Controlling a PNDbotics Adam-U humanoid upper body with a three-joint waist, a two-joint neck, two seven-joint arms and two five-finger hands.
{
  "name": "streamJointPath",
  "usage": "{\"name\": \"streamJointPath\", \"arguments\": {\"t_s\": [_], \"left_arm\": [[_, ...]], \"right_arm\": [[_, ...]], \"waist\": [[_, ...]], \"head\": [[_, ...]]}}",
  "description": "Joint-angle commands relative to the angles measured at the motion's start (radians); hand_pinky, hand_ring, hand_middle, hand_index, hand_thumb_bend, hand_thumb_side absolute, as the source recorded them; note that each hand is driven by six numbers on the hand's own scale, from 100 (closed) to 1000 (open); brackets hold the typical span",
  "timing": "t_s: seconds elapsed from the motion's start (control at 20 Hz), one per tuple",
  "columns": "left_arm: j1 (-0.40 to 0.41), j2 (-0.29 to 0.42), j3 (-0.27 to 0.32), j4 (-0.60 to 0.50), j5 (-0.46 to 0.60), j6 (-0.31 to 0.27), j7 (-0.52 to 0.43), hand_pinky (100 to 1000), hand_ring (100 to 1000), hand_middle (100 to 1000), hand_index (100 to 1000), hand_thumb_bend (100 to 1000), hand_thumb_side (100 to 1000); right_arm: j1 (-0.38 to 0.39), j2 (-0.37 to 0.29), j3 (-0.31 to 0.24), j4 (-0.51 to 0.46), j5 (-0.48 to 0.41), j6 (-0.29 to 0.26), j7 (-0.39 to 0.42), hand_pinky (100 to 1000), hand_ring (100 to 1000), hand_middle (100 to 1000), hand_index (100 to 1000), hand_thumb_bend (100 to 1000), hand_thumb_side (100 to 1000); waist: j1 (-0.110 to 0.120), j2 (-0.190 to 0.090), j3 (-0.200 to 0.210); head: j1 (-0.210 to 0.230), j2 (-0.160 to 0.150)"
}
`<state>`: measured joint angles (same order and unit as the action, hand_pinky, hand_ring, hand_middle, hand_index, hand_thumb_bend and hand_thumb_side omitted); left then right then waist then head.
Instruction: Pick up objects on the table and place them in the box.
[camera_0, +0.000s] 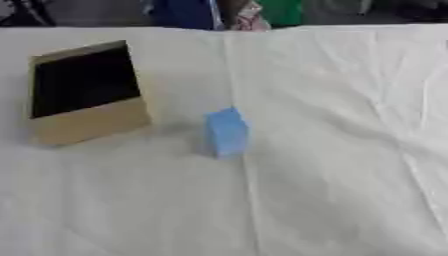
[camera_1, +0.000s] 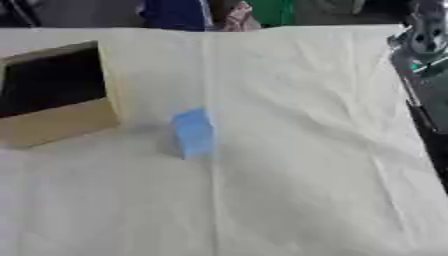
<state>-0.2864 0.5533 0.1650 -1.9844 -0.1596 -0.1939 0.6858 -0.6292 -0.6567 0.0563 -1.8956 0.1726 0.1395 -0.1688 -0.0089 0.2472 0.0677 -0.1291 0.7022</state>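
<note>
A light blue block stands upright near the middle of the white-covered table. To its left sits an open tan cardboard box with a dark inside, its opening facing up and toward me. Block and box stand apart, with a strip of cloth between them. One of my arms shows in the right eye view.
The white cloth has creases running down the middle and the right side. In the right eye view, my silver and black arm shows at the table's right edge. Coloured things and people line the far edge.
</note>
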Motion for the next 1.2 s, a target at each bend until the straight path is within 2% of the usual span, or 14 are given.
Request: {"name": "streamJointPath", "arguments": {"t_s": [0.05, 0.65, 0.9, 1.05, 1.2], "left_arm": [[-0.008, 0.016, 0.015, -0.016, 0.004, 0.003, 0.003, 756, 907, 745, 879, 165, 1000], [-0.005, 0.011, 0.016, -0.016, 0.005, 0.002, 0.003, 754, 903, 743, 878, 164, 1000], [-0.005, 0.011, 0.011, -0.016, 0.009, 0.002, -0.004, 754, 901, 743, 878, 163, 1000], [-0.005, 0.011, 0.006, -0.016, 0.013, 0.003, -0.009, 754, 901, 743, 878, 163, 1000], [-0.006, 0.011, 0.0, -0.016, 0.018, 0.005, -0.017, 754, 901, 743, 878, 163, 1000]], "right_arm": [[-0.013, -0.013, -0.011, -0.005, -0.007, -0.008, -0.003, 771, 805, 822, 957, 100, 1000], [-0.023, -0.016, -0.003, 0.002, -0.002, -0.002, 0.004, 767, 811, 826, 958, 100, 1000], [-0.11, -0.022, 0.069, 0.042, 0.048, 0.016, 0.066, 788, 836, 845, 960, 100, 1000], [-0.184, -0.028, 0.141, 0.098, 0.094, 0.025, 0.113, 804, 850, 860, 954, 100, 1000], [-0.26, -0.018, 0.217, 0.161, 0.141, 0.011, 0.16, 810, 857, 866, 945, 100, 1000]], "waist": [[0.002, -0.013, 0.0], [0.0, 0.0, 0.002], [-0.002, -0.008, 0.006], [-0.004, -0.017, 0.011], [-0.006, -0.027, 0.018]], "head": [[0.002, 0.003], [0.011, 0.009], [-0.006, 0.012], [-0.017, 0.014], [-0.031, 0.017]]}}
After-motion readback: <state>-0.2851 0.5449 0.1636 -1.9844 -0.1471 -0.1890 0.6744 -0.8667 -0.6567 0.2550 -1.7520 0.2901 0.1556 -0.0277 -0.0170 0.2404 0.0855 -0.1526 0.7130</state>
